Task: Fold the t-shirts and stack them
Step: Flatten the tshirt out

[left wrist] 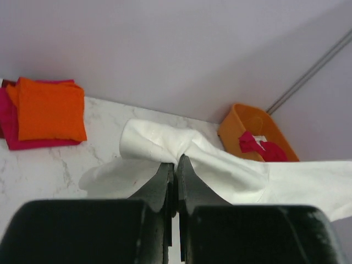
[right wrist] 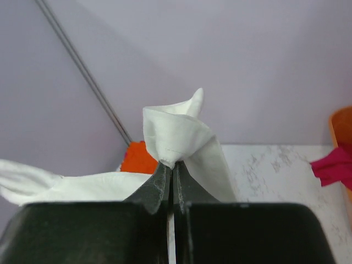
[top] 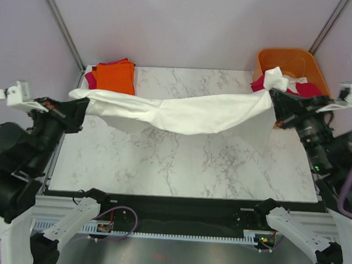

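Top external: white t-shirt (top: 183,114), slung between left hand (top: 83,110) and right hand (top: 274,103), each pinching one end. Step: spreading. Next likely: lower both together, flat onto bench (top: 180,168).

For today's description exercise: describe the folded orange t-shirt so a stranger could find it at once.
Start at the marble table and go to its far left corner. There the folded orange t-shirt lies atop a magenta-red t-shirt; unlike the orange tub far right, it is flat cloth.
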